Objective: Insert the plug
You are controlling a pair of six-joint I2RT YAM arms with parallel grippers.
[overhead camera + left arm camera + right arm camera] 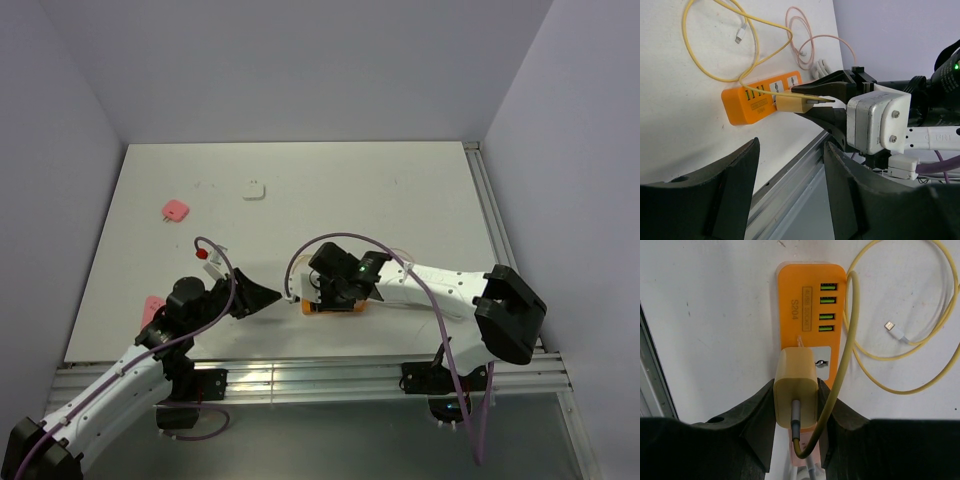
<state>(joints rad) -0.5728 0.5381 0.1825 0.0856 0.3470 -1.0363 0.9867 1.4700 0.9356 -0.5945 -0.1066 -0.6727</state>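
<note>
An orange power strip (330,307) (747,100) (810,300) lies flat near the table's front edge. My right gripper (799,388) (335,288) is shut on the pale yellow plug (796,367) (792,104), one finger on each side. The plug stands against the strip's white socket panel (824,362); its prongs are hidden. A yellow cable (850,330) runs from the plug's back and loops over the table. My left gripper (791,150) (262,298) hangs open and empty just left of the strip, pointing at it.
A pink cable loop (805,45) and white cables (821,67) lie beyond the strip. A pink item (176,210) and a white one (254,190) sit at the far left. The metal rail (790,170) lines the table's near edge.
</note>
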